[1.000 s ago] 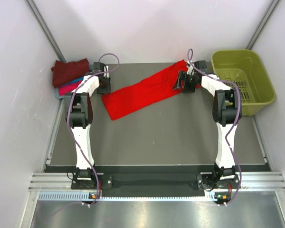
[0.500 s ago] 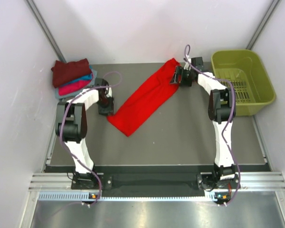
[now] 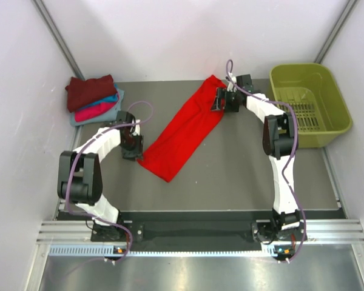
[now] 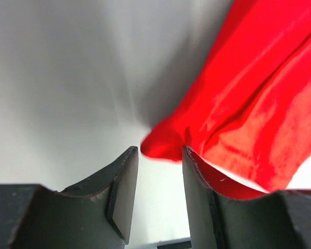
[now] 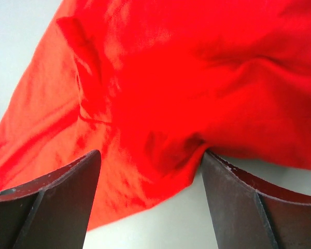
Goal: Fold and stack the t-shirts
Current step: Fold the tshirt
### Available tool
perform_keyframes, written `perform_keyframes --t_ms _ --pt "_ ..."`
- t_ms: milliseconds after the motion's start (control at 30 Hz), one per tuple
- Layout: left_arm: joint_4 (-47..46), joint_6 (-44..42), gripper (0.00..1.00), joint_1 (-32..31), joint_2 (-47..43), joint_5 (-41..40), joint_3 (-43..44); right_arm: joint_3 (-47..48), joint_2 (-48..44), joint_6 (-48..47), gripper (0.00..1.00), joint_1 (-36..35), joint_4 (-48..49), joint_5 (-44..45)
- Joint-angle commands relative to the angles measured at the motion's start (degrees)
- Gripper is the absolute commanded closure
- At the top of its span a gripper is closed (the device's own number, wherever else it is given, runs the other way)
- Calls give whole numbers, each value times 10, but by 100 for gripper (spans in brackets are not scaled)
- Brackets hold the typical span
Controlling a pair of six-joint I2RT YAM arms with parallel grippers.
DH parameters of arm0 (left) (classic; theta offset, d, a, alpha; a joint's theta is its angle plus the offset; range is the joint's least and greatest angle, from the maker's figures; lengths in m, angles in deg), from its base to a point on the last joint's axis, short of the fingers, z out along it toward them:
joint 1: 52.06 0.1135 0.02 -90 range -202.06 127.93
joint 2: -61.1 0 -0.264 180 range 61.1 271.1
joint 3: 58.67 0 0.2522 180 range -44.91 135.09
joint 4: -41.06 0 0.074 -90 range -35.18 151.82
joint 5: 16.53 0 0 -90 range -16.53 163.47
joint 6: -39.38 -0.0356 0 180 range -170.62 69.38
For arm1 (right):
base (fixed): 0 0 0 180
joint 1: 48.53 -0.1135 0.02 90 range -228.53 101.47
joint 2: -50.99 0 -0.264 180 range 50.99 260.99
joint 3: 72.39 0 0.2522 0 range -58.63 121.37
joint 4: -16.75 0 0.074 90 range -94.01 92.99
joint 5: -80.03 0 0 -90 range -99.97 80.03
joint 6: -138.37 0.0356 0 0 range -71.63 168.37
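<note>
A bright red t-shirt lies as a long band, slanting from the back middle toward the near left. My right gripper is at its far end. In the right wrist view its jaws stand wide open over the red cloth, and a fold bunches against the right finger. My left gripper sits beside the shirt's near left corner. It is open, with the red corner just past its tips and nothing between the pads. Folded maroon, pink and teal t-shirts are stacked at the back left.
An olive-green basket stands at the back right, next to the right arm. White walls close in the table on the left, back and right. The stack of shirts sits in the back left corner against the wall.
The red shirt has swung from lying nearly crosswise to a steep slant. Its near end came toward the front with the left gripper. The right gripper shifted left and back with the far end.
</note>
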Motion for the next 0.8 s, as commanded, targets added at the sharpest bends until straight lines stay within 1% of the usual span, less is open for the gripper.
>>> perform_keyframes --t_ms 0,67,133,233,433,533,767 --pt "4 3 55 -5 -37 4 -30 -27 -24 -15 22 -10 -33 14" --pt "3 8 55 -4 -40 4 -37 -31 -29 -20 22 -10 -36 18" --pt "4 8 56 -4 -45 8 -27 -35 -33 -25 22 -10 -37 22" --pt "11 9 55 -5 -36 10 21 -40 -42 -28 21 -10 -41 22" --pt "4 -2 53 -4 15 -12 62 -43 -46 -35 21 -10 -41 27" --pt "4 -3 53 -4 42 -4 78 -44 -46 -42 21 -10 -43 34" --pt "36 -18 53 -5 97 -3 114 -38 -31 -45 21 -4 -42 49"
